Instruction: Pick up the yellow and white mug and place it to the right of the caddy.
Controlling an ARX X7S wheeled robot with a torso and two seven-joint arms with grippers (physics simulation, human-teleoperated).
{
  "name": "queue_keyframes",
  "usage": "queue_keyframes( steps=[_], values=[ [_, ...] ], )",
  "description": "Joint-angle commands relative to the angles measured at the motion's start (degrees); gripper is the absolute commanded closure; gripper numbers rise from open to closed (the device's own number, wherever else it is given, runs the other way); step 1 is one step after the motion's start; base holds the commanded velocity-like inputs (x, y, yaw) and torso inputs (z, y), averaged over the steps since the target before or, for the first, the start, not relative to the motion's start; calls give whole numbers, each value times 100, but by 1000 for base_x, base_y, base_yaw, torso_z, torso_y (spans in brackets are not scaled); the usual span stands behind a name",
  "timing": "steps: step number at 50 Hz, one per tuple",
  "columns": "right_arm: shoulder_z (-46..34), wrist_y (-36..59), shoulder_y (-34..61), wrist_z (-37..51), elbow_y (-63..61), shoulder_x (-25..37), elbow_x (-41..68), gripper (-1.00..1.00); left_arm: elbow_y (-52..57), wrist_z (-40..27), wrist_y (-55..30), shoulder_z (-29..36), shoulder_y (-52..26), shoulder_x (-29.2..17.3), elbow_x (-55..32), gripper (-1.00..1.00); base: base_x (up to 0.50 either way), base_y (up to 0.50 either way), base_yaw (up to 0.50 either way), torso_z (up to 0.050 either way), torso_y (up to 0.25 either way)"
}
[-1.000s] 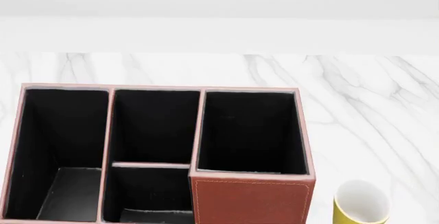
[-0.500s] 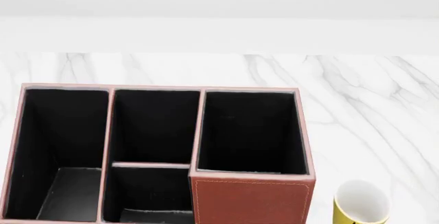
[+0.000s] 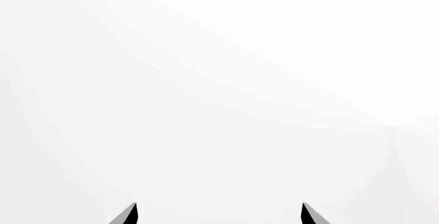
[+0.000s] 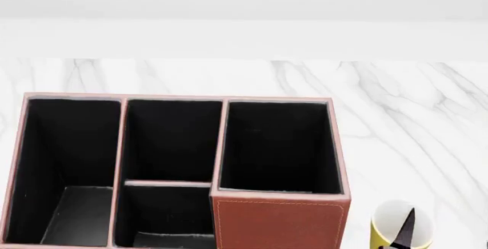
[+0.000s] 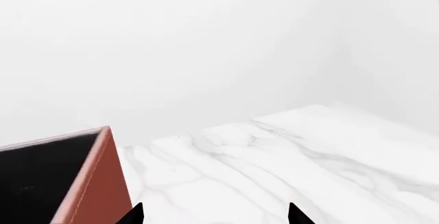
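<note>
2 things matter here: the reddish-brown leather-look caddy (image 4: 278, 223) w/ black-lined compartments, and the yellow mug w/ white inside (image 4: 387, 220). Taking the caddy as landmark, the mug stands upright just to the right of its front right corner, apart from it, cut by the lower edge of the head view. That's already the side the task sentence asks for. So the scene fits 2 stages: mug waiting there for pickup, or mug set down there already; can't tell which from this.

A dark pointed fingertip (image 4: 406, 231) shows over the mug's mouth in the head view. Judging by side, it's the right gripper (image 5: 214, 215), hovering above or near the mug. Right wrist view shows 2 dark tips spread apart w/ nothing between them, so that pincer is agape and empty. It looks past the caddy's right wall over bare stone, which suits an approach or a retreat on that side of the caddy.

Left gripper (image 3: 218, 213): 2 tips also spread wide, nothing held, facing blank white only. Prob. parked away from the caddy so it doesn't get in the way.

Surface: white marble-pattern tabletop (image 4: 412, 117) w/ grey veins, smooth and flat, running behind and right of the caddy. Beyond the caddy, plain white wall; room otherwise featureless.
</note>
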Motion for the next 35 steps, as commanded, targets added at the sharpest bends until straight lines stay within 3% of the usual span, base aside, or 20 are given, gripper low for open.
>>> queue_keyframes(
  steps=[1,35],
  values=[
    [235,192,379,357,-603,530,-834,-100,0,320,22,-45,-1,76,-134,-100,0,0,0,0,0],
    [714,1215,884,1148,-3195,1855,-2132,-100,0,328,14,-5,-1,76,-113,-100,0,0,0,0,0]
  ],
)
